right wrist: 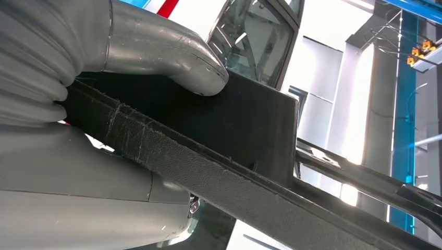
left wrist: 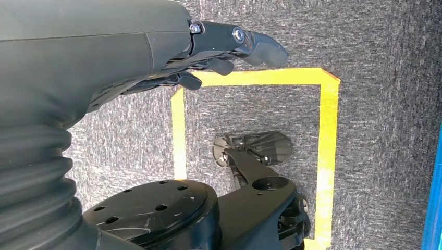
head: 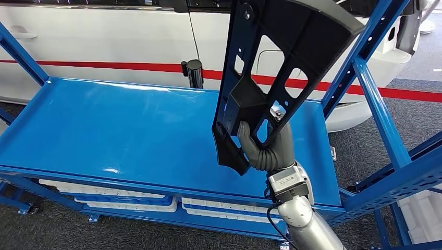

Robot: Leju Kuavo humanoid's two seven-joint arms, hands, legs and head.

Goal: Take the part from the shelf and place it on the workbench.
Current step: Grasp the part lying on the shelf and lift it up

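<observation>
A long black plastic part (head: 271,67) with several cut-outs stands nearly upright above the blue shelf board (head: 130,130). My right hand (head: 266,148) grips it near its lower end, thumb on one face and fingers behind. In the right wrist view the grey thumb (right wrist: 172,52) presses on the part's black panel (right wrist: 245,125), and the part's textured edge runs across the picture. My left hand (left wrist: 219,52) hangs over grey carpet with its dark fingers open and nothing in them.
Blue shelf uprights (head: 375,99) rise close to the right of the part. A white car and a red barrier belt stand behind the shelf. White trays (head: 125,200) lie on the lower level. Yellow floor tape (left wrist: 328,156) marks the carpet.
</observation>
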